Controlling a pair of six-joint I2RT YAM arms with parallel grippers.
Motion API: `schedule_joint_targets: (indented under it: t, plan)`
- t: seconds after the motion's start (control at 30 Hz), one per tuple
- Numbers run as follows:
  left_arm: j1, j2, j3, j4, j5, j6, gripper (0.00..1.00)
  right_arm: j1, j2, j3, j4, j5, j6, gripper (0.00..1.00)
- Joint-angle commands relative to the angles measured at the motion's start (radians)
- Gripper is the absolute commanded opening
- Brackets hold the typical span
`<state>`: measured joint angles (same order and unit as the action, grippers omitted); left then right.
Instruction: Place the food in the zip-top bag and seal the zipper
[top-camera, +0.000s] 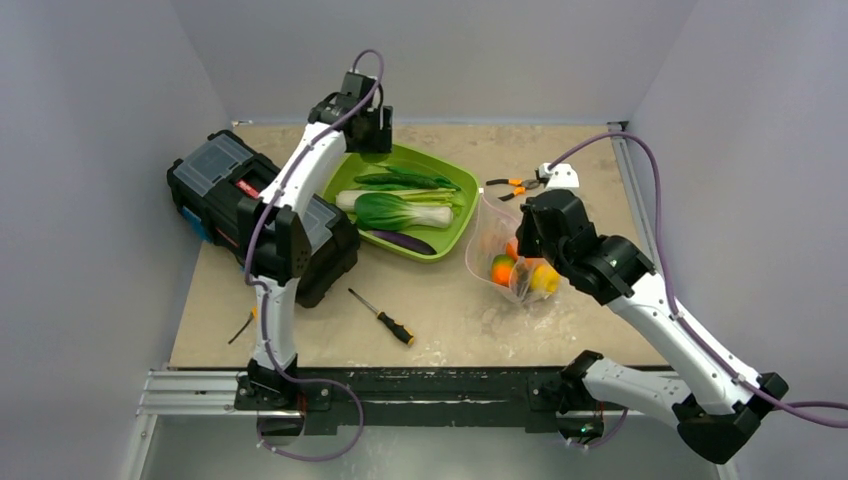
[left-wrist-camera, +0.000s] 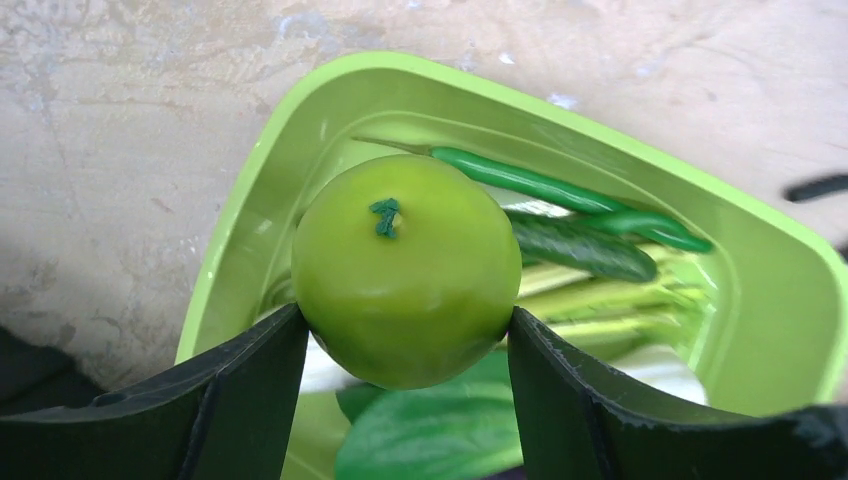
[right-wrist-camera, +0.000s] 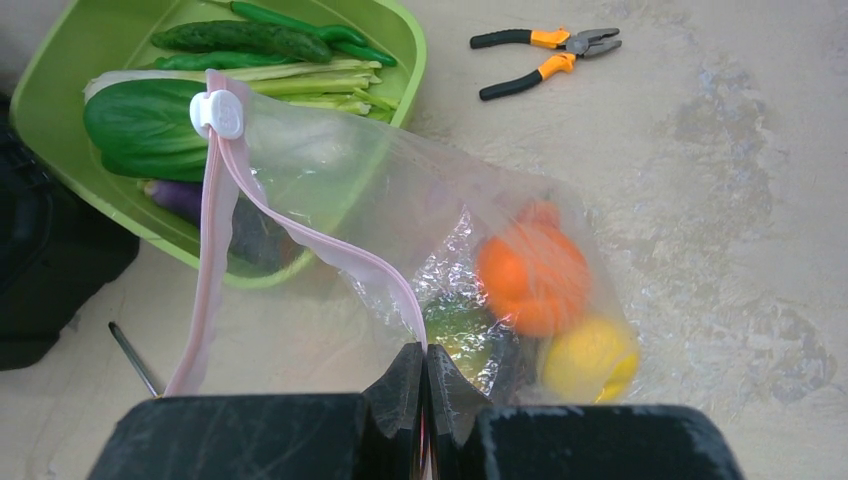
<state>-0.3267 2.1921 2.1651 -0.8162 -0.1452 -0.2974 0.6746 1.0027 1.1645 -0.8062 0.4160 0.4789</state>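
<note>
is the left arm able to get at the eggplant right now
Probably not yet: the left gripper is closed on the green fruit, so its jaws are full, though the eggplant lies exposed.

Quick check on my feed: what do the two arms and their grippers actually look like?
Both the left arm and right arm have white links joined by black joint housings on black bases. A mauve-grey cable loops loosely along each. The left gripper and right gripper have matte black, wedge-shaped fingers, scuffed; no markings are visible.
</note>
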Motion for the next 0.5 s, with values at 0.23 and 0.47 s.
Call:
schedule_joint_targets:
  t: [0.23,0.47]
  plan:
    - [0.003,-0.266,-0.068,-0.145,0.399,-0.201,0.27,-0.003,-0.075,-0.056,0.091,0.004,0.024,0.0]
    - [-0.06,-0.475,-0.267,-0.137,0.59,-0.358,0.28,-0.004,-0.125,-0.119,0.149,-0.001,0.044,0.0]
